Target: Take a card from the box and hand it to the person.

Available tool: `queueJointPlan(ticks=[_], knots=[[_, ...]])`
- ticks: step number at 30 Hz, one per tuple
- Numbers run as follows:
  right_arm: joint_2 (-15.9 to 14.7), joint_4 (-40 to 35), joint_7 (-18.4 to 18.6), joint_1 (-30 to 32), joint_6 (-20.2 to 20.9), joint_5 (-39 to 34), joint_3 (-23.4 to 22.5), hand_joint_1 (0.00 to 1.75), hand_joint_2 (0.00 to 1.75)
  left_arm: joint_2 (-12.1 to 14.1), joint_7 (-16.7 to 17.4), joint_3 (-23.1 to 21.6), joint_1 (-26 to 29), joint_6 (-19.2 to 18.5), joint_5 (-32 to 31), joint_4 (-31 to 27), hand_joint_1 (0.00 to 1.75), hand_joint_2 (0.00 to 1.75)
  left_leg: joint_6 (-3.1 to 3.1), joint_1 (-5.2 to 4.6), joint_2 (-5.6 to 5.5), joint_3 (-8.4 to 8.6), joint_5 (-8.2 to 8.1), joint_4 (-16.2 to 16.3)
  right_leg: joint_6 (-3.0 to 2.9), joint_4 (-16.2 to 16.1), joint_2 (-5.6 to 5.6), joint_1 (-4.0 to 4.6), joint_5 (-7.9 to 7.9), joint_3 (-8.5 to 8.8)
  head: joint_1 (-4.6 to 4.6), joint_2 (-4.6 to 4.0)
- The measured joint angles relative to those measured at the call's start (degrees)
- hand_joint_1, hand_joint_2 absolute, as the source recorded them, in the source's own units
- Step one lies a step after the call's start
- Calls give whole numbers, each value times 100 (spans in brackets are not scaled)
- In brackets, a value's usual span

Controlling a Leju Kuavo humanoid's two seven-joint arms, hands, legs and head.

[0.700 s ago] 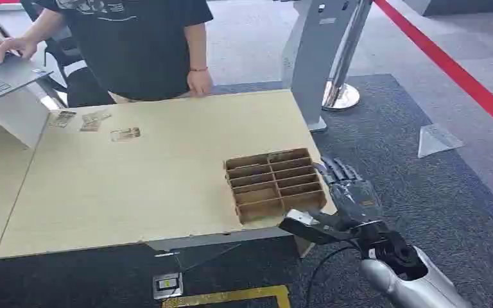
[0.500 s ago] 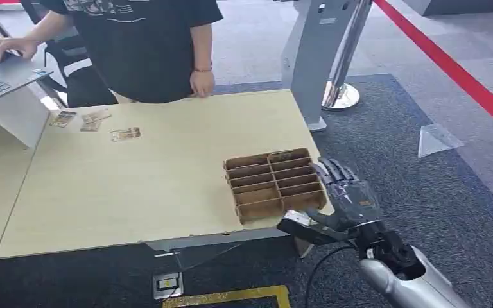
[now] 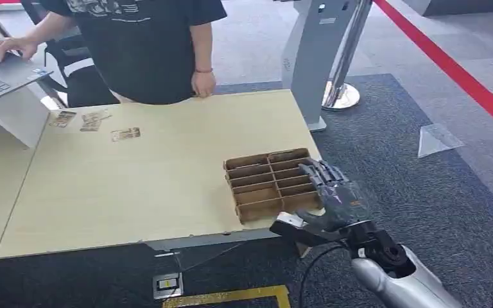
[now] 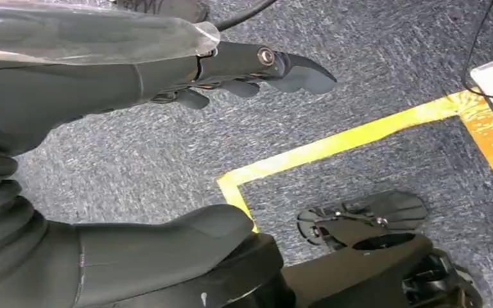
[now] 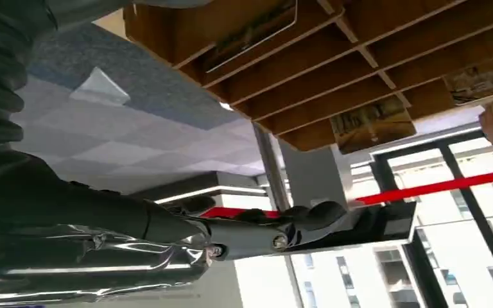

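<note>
A brown wooden box point(image 3: 273, 183) with several slots sits near the table's front right corner. My right hand point(image 3: 334, 199) is at its right side, fingers spread over the box's right edge and thumb sticking out along the table's front edge, holding nothing. In the right wrist view the box point(image 5: 334, 70) is close by, with cards point(image 5: 372, 122) standing in its slots. A person point(image 3: 141, 45) in a dark shirt stands at the far side, one hand point(image 3: 202, 82) resting on the table edge. My left hand point(image 4: 167, 70) hangs over grey carpet, holding nothing.
Loose cards point(image 3: 125, 134) lie on the table point(image 3: 135, 186) at the far left, beside a laptop point(image 3: 0, 77) that the person's other hand touches. A grey kiosk post point(image 3: 308, 58) and a stanchion base point(image 3: 340, 96) stand beyond the table's right end. Yellow tape point(image 4: 334, 141) marks the carpet.
My right hand has moved left, from beside the box to over its right edge. The person has shifted slightly; the box has not moved.
</note>
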Motion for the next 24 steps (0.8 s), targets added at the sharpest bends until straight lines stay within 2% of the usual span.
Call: queueJointPlan(ticks=[13,19,21,22,23,24], knots=[[77,695,-142,-245,-262,-194,162,0,175,-15,0,0,-3,0,-35,0,0,175,0,0,0,1,0,0,0,0,0,0,0,0,0,0],[109,1097,-205,-357,-531,-229,207,2,175,-31,0,0,-4,0,-35,0,0,175,0,0,0,1,0,0,0,0,1,0,0,0,0,0],[118,1222,-203,-380,-599,-205,223,24,175,-33,0,0,-6,0,-35,0,0,175,0,0,0,1,0,0,0,0,-1,0,0,0,0,0],[118,1250,-205,-383,-633,-205,232,24,175,-33,0,0,-4,0,-35,0,0,175,0,0,0,1,0,1,0,0,-1,0,0,0,0,0],[118,1270,-208,-388,-669,-205,236,45,175,-33,0,0,-3,0,-35,0,0,175,0,0,0,1,0,0,0,0,0,0,0,0,0,0],[118,1305,-223,-400,-710,-205,240,99,175,-33,0,0,-5,2,-35,0,0,175,0,0,0,1,0,0,0,0,1,0,0,0,0,0]])
